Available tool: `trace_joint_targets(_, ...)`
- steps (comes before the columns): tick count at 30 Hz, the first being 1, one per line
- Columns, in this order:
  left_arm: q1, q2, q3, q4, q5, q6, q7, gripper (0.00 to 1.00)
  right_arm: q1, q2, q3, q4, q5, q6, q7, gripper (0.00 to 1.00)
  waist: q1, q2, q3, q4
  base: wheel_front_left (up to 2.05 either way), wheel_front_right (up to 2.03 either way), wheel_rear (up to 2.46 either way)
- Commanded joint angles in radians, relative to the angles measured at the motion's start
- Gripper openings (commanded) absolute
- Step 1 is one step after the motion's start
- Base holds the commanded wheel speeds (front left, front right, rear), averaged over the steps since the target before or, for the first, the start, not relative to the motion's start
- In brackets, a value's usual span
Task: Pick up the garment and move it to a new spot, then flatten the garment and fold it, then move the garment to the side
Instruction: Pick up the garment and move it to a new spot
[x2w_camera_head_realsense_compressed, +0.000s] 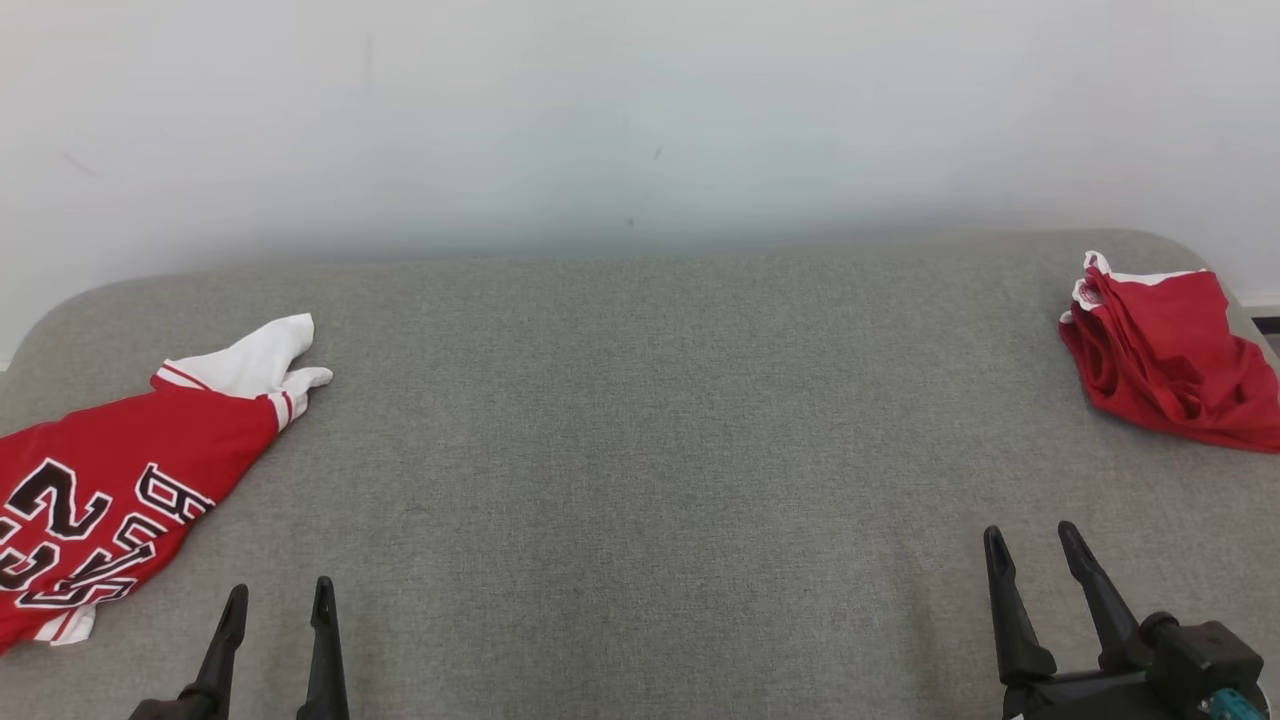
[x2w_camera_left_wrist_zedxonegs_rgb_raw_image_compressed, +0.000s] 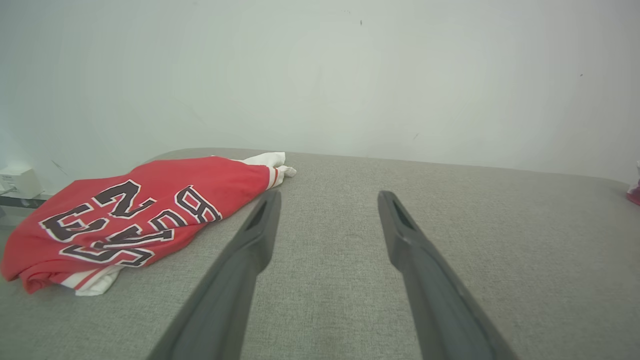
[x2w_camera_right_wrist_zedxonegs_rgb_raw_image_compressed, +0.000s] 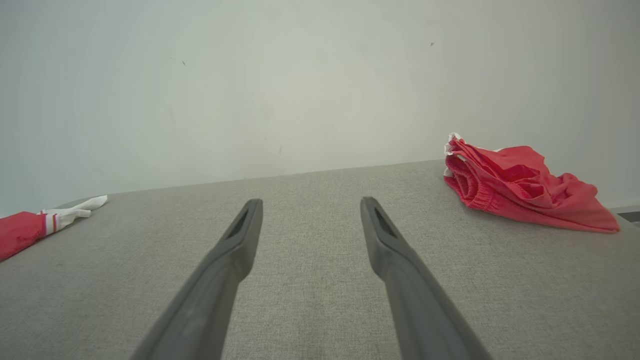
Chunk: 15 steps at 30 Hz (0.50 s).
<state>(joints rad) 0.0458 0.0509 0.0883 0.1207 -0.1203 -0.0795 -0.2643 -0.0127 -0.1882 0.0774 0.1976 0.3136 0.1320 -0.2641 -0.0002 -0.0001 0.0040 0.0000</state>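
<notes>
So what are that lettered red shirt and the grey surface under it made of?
The lettered shirt looks like thin, matte jersey knit, probably synthetic: it drapes in soft folds. The grey surface looks like coarse woven upholstery fabric: a speckled weave shows. What lies beneath I cannot tell.

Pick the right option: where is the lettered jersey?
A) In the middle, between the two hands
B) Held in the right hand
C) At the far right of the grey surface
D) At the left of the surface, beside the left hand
D: the jersey lies rumpled at the left, just left of the open left hand, which does not touch it. The other red garment is the one at the far right.
</notes>
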Motion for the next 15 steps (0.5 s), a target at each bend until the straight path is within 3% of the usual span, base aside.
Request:
trace_joint_targets(1,0.003,0.0,0.004,0.006,0.004,-0.002,0.0,1.0,0.016,0.013,-0.009,-0.007,-0.011,-0.003,0.0,1.0,0.0002,0.0001,-0.007,0.007,0.0,0.0,0.0)
trace_joint_targets(15,-0.012,0.0,0.013,0.042,0.016,-0.015,0.0,1.0,0.045,0.043,-0.013,-0.004,-0.03,-0.003,0.0,1.0,0.0002,0.0001,-0.017,0.016,0.0,0.0,0.0)
